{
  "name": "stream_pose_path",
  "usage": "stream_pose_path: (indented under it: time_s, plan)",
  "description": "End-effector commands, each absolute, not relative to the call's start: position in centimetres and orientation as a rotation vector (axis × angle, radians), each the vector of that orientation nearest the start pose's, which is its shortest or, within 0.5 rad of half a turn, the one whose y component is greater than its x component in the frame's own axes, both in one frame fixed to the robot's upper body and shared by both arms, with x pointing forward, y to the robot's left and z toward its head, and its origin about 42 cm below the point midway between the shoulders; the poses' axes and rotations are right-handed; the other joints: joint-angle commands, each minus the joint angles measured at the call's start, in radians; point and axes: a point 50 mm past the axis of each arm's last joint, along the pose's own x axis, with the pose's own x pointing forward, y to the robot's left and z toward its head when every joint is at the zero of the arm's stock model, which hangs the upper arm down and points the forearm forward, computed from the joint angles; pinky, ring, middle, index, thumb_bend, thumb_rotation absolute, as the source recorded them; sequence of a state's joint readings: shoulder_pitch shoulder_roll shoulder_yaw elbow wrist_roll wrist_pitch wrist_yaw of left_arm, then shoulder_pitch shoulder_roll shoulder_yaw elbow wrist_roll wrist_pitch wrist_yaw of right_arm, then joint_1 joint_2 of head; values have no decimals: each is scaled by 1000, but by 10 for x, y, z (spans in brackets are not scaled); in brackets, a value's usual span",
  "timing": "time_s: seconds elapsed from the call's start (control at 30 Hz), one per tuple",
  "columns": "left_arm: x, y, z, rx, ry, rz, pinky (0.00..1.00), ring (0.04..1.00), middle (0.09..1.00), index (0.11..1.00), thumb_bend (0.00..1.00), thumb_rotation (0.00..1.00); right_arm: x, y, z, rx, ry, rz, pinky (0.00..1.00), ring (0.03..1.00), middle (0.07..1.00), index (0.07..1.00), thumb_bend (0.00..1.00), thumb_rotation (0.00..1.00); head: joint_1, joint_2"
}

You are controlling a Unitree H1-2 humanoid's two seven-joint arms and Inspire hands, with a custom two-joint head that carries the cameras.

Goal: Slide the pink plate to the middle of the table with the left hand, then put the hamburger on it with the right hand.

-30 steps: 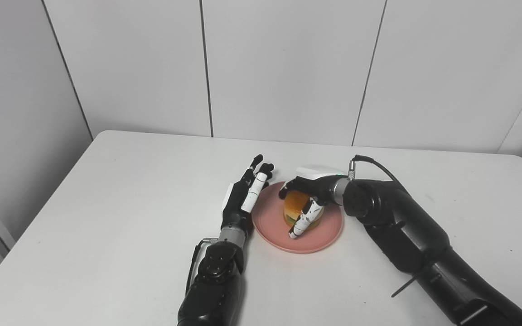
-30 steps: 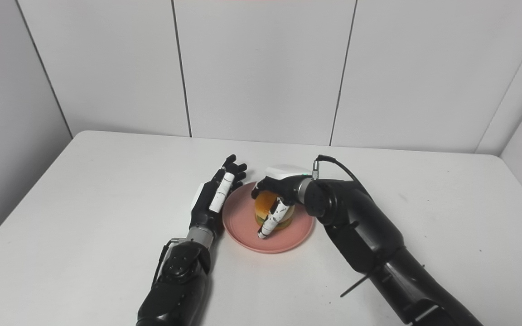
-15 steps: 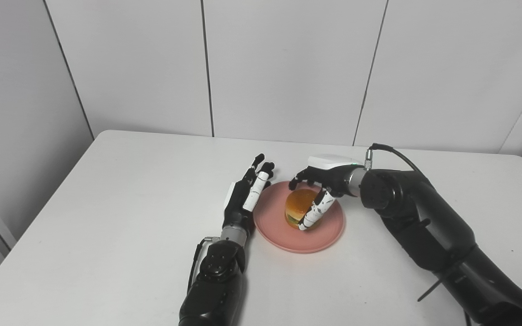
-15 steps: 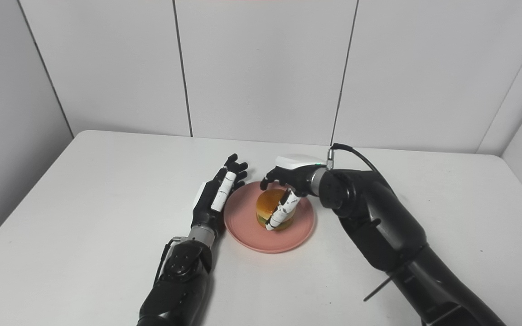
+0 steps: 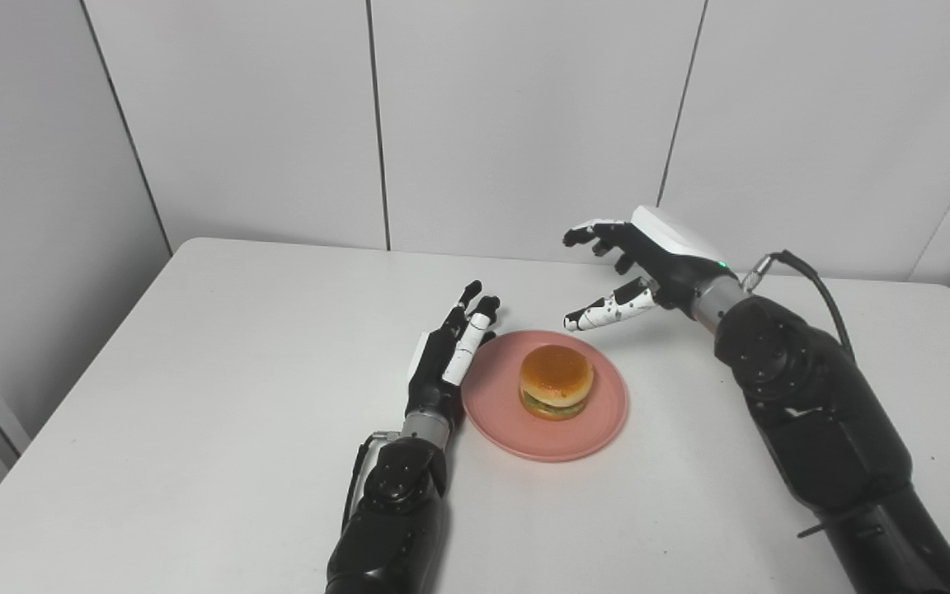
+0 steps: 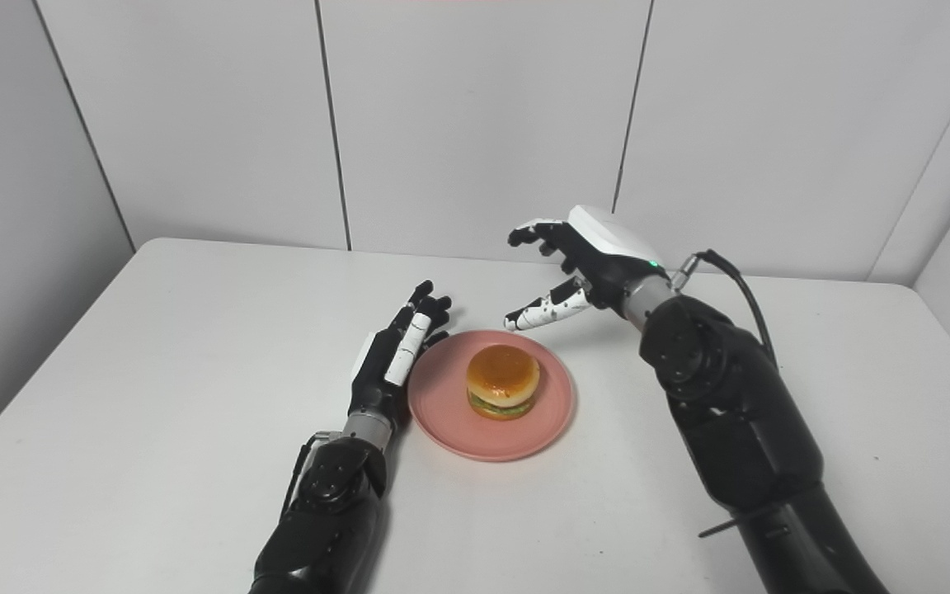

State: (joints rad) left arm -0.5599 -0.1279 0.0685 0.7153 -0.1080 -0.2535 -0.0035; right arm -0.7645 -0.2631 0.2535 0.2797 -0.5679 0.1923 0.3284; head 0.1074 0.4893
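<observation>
Golden-bunned hamburger point(image 5: 556, 381) with green lettuce sits upright on the pink plate point(image 5: 599, 425). Right hand point(image 5: 644, 264) hovers above, fingers spread, empty. Left hand point(image 5: 446, 359) lies on its side beside the rim, fingers straight and together.

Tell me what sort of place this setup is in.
Probably a robot test lab or demo booth, not a kitchen: a bare white table, plain grey panel walls, and only a pink plate with a hamburger between the robot's hands.

1. A white table point(image 5: 195, 396) is seen, its surface matte, with rounded far corners.
2. A wall of pale grey panels point(image 5: 524, 124) is set behind it, divided by thin dark vertical seams.
</observation>
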Motion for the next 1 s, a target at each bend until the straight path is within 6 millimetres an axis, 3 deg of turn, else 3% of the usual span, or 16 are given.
stream_pose_path:
  time_s: [0.0, 0.17, 0.23, 0.33, 0.4, 0.63, 0.97]
  plan:
    - [432, 116, 105, -221, -43, -109, 927, 931, 880, 918, 892, 773, 491, -173, 294, -875, -292, 275, 611, 718, 759, 753, 842, 407, 1, 1]
    - [432, 123, 107, -226, -63, -81, 942, 931, 878, 924, 893, 781, 495, -181, 247, -523, -243, 156, 536, 662, 720, 734, 773, 519, -7, 6]
    - [431, 127, 107, -223, -71, -51, 934, 925, 873, 923, 872, 782, 494, -185, 229, -387, -228, 121, 621, 751, 808, 743, 745, 627, -14, 5]
    - [429, 134, 108, -220, -81, -2, 987, 957, 877, 925, 822, 794, 493, -190, 208, -226, -222, 69, 672, 767, 804, 769, 750, 770, -22, 6]
    - [427, 139, 108, -215, -86, 24, 997, 973, 878, 924, 796, 795, 490, -193, 196, -131, -232, 25, 710, 777, 798, 775, 759, 807, -32, 5]
    - [427, 148, 105, -184, -83, 71, 1000, 991, 890, 921, 800, 818, 481, -192, 169, 18, -239, -84, 822, 841, 828, 799, 810, 870, -50, 2]
    - [426, 156, 106, -164, -81, 75, 1000, 983, 896, 912, 812, 826, 467, -182, 147, 35, -236, -96, 875, 869, 850, 796, 749, 872, -77, 8]
